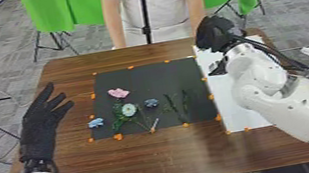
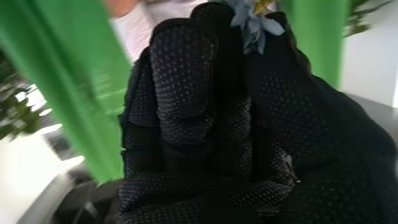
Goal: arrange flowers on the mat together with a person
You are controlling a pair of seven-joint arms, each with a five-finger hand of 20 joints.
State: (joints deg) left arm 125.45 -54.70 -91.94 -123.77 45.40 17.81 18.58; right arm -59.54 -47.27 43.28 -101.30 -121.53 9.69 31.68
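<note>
The brown table [image 1: 147, 169] takes up most of what I see from here, with a dark mat [image 1: 136, 77] lying across its middle and a long white sheet [image 1: 237, 117] along the mat's right side. The robot's left hand [image 1: 36, 129] is upright by the table's left edge, fingers loosely spread, thumb apart from them. The right hand [image 1: 217, 33] is over the far end of the sheet; seen from its wrist, its fingers are straight and close together, pinching a blue-grey flower [image 2: 253, 26] against the thumb at their tips. On the mat's left half lie a pink flower [image 1: 118, 93] and, nearer the robot, a white flower [image 1: 128, 110], with a small blue flower [image 1: 151, 102] just beside it. Another blue bloom [image 1: 95, 122] sits at the mat's left edge. To the right are two thin green stems [image 1: 172, 106]. Orange bits [image 1: 118, 137] dot the mat's edges.
</note>
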